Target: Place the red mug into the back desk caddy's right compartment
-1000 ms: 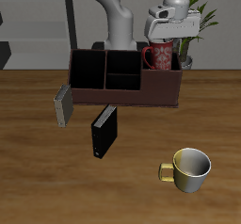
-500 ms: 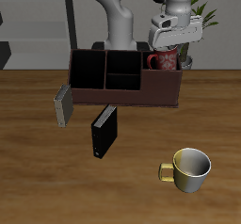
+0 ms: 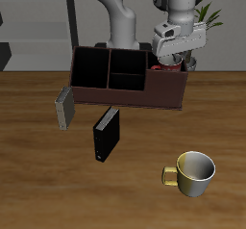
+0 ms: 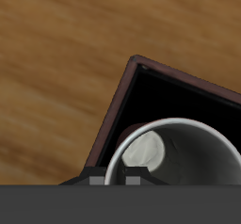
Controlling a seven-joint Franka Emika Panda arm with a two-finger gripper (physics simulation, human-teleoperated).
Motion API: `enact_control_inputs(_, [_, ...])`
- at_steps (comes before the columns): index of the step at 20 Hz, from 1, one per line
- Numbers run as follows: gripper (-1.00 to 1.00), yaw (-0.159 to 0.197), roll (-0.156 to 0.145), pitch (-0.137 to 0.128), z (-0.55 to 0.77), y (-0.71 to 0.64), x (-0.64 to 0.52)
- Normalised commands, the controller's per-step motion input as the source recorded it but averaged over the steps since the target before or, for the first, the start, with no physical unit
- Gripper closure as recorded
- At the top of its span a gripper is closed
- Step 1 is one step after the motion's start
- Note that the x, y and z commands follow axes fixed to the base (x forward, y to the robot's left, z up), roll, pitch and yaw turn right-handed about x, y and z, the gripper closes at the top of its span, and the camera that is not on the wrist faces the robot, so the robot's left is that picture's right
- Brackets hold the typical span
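Red mug [image 3: 165, 65] is sitting low inside the right compartment [image 4: 174, 101] of the back desk caddy [image 3: 125, 96], only its rim showing. Gripper [image 3: 175, 50] is down at its rim, a finger on either side; finger state cannot be determined

The red speckled mug [image 3: 165, 63] stands upright inside the right compartment [image 3: 164, 78] of the long, low, dark brown back desk caddy [image 3: 125, 96], only its rim showing above the wall. From my wrist its grey-white inside [image 4: 179, 162] sits between dark walls.
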Motion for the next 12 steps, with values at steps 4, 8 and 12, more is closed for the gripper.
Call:
enact_control_inputs(4, [1.00,-0.008,-0.007,0.043,-0.24,-0.14,0.00])
enact_control_inputs(8, [1.00,-0.011,-0.022,0.037,-0.20,-0.18,-0.02])
enact_control_inputs(12, [1.00,-0.011,-0.015,0.024,-0.11,-0.08,0.02])
